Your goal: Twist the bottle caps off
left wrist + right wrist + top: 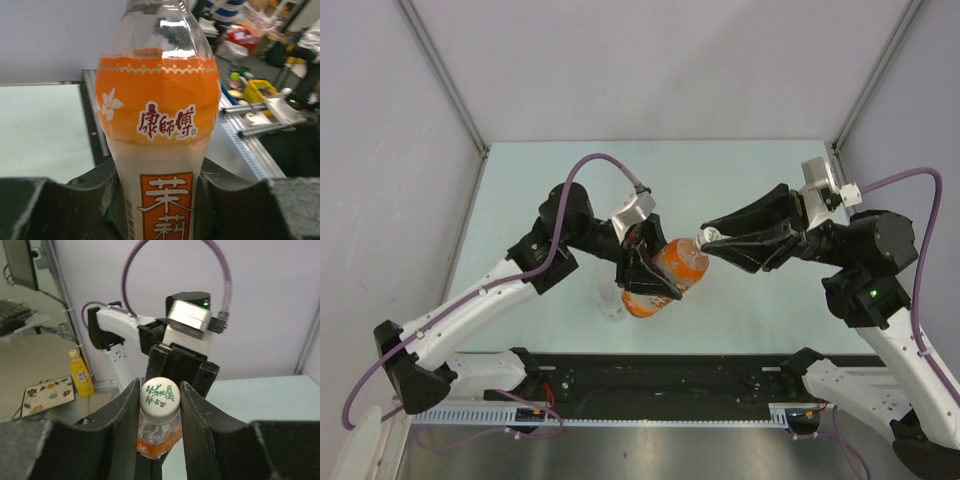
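Observation:
The taller orange bottle point(670, 272) with the orange-white label is held off the table, tilted with its neck toward the right. My left gripper point(645, 268) is shut on its body; in the left wrist view the bottle point(157, 115) fills the space between the two fingers point(222, 195). Its white cap point(708, 236) with green print sits between my right gripper's fingertips point(712, 240). In the right wrist view the cap point(160, 396) is pinched on both sides by the fingers point(197, 425). The other two bottles' caps are out of view.
A clear whitish object point(613, 306) stands on the table just below the left forearm, mostly hidden. The pale green table point(720, 180) is walled on three sides. A black rail point(660, 385) runs along the near edge.

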Controlling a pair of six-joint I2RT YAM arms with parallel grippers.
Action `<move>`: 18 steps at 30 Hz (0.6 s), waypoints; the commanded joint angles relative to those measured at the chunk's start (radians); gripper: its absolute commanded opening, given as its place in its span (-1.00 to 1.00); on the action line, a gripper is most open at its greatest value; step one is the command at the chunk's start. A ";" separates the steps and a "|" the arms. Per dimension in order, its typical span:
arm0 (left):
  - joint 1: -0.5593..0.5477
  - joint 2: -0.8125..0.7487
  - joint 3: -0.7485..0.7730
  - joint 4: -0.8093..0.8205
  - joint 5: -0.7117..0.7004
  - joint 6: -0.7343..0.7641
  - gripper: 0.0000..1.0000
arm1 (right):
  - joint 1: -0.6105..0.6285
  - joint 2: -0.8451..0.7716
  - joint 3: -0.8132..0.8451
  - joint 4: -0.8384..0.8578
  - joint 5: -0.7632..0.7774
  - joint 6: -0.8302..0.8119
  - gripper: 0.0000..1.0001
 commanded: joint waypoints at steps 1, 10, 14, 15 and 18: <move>0.013 0.031 0.088 0.333 0.220 -0.217 -1.00 | 0.001 0.001 0.001 -0.044 -0.242 -0.027 -1.00; 0.013 0.097 0.060 0.768 0.319 -0.573 -1.00 | 0.032 -0.017 0.001 -0.065 -0.428 -0.084 -1.00; 0.013 0.129 0.057 0.900 0.336 -0.687 -1.00 | 0.046 -0.022 0.001 -0.091 -0.477 -0.110 -1.00; 0.013 0.137 0.057 0.928 0.338 -0.708 -1.00 | 0.047 -0.025 0.001 -0.093 -0.483 -0.112 -1.00; 0.013 0.164 0.057 1.047 0.341 -0.809 -1.00 | 0.049 -0.026 0.001 -0.093 -0.494 -0.116 -1.00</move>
